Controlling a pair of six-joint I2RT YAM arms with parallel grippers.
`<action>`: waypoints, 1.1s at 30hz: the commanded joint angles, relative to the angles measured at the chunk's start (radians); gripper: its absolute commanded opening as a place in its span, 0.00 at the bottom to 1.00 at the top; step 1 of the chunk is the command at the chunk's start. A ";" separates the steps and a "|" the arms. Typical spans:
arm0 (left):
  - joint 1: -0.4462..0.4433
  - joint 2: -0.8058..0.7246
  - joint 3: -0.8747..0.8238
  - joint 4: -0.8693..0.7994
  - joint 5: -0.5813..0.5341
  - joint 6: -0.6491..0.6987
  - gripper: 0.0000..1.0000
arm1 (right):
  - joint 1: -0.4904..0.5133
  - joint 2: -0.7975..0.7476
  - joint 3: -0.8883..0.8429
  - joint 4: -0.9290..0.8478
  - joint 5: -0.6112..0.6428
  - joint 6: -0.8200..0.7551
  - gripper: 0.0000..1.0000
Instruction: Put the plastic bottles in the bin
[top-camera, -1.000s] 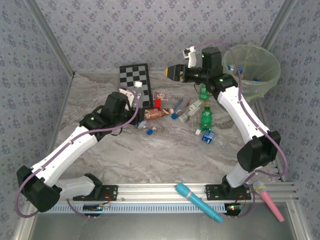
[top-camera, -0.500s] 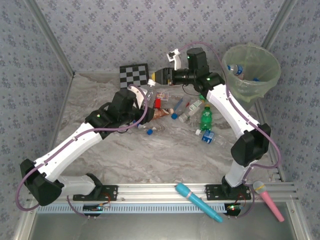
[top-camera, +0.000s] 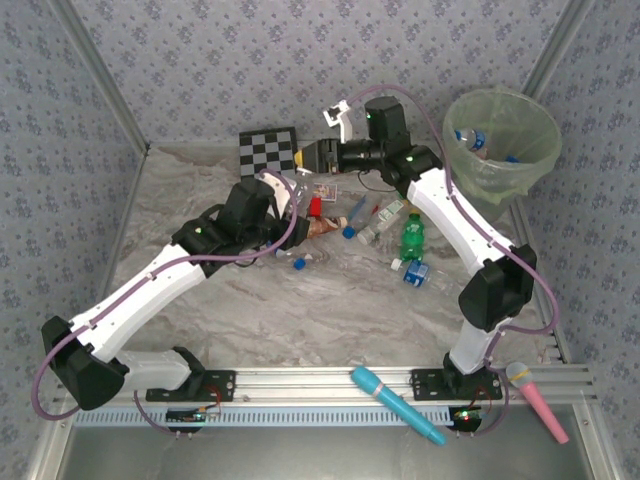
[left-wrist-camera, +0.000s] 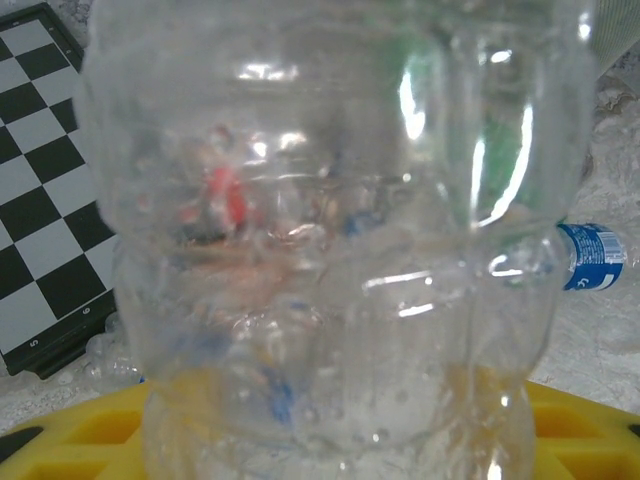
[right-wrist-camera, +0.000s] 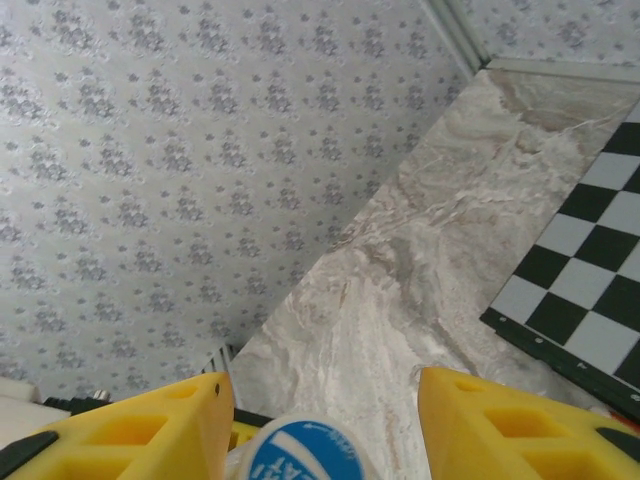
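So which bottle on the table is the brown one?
The brownish-orange bottle lying on its side in the pile, beside the red block. The others are clear or green.

Left wrist camera: clear bottle (left-wrist-camera: 330, 250) between my left fingers (left-wrist-camera: 90, 435) runs off top and bottom edges; things behind it smear into red and blue blurs. Checkerboard (left-wrist-camera: 45, 200) cut by left edge. Right wrist camera: blue-and-white round thing (right-wrist-camera: 300, 452) cut by bottom edge; whether my right fingers (right-wrist-camera: 150, 430) grip it, can't tell.
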 joint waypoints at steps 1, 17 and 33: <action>-0.008 0.010 0.041 0.026 -0.011 0.016 0.58 | 0.010 0.011 0.024 -0.016 -0.053 -0.014 0.52; -0.008 0.025 0.054 0.021 -0.021 0.013 0.71 | -0.026 -0.018 0.036 -0.073 -0.046 -0.034 0.32; -0.007 -0.003 0.055 0.047 -0.053 -0.013 1.00 | -0.388 -0.174 0.135 -0.266 0.231 -0.180 0.30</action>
